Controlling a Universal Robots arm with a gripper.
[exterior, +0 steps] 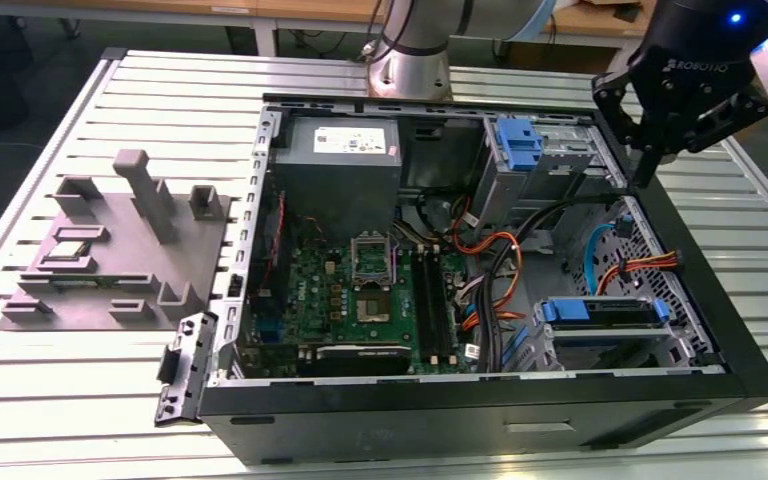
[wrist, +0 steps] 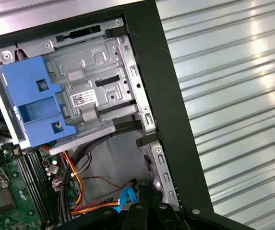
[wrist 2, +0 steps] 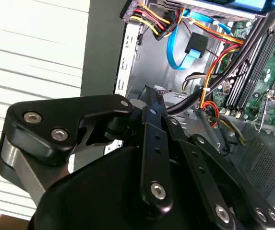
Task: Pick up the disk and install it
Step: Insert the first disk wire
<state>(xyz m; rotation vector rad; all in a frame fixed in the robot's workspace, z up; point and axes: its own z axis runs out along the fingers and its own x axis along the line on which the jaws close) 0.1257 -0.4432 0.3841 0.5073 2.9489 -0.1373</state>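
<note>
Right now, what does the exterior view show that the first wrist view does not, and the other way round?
Exterior view's own: the grey fixture tray beside the open computer case, the power supply, and the disk in its blue carrier, inside the case toward the exterior view's lower right. First wrist view's own: a white sticker on the grey drive cage. Shared: the upright blue latch piece on that cage, the slatted table, and the hand near the cage, apart from the disk.

Table (exterior: 64, 400) is ribbed bare metal with a dull sheen. PC case (exterior: 491, 420) is matt black outside, plain grey sheet steel inside. Drive cage latch (wrist: 36, 103) is smooth blue plastic. Pincer (exterior: 664, 140) looks like black matt metal, shiny screw heads.
</note>
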